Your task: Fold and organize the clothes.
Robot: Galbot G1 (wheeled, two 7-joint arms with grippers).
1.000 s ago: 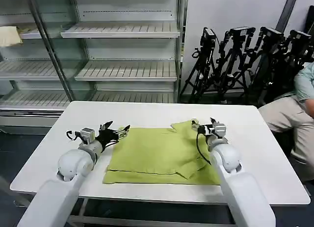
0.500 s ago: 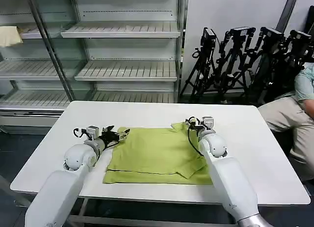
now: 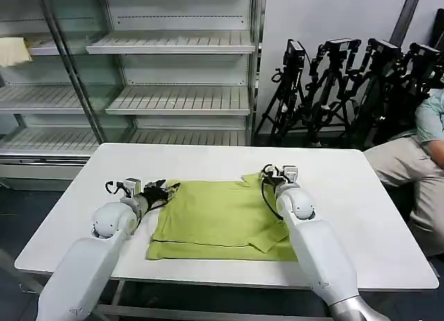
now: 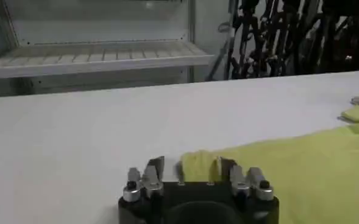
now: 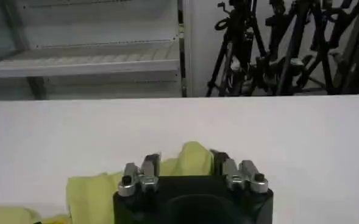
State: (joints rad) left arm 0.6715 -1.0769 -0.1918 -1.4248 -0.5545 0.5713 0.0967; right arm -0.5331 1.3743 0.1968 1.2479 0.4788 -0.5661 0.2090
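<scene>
Left gripper (image 3: 168, 189) — fingers apart around far-left corner of shirt (image 3: 222, 217) | right gripper (image 3: 266, 174) — fingers straddling bunched collar fabric | white table (image 3: 361, 217).

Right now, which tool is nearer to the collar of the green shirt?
Right. The right tool is at the collar end of the lime-green shirt, with fabric between its fingers. The left tool is at the shirt's opposite far corner.
</scene>
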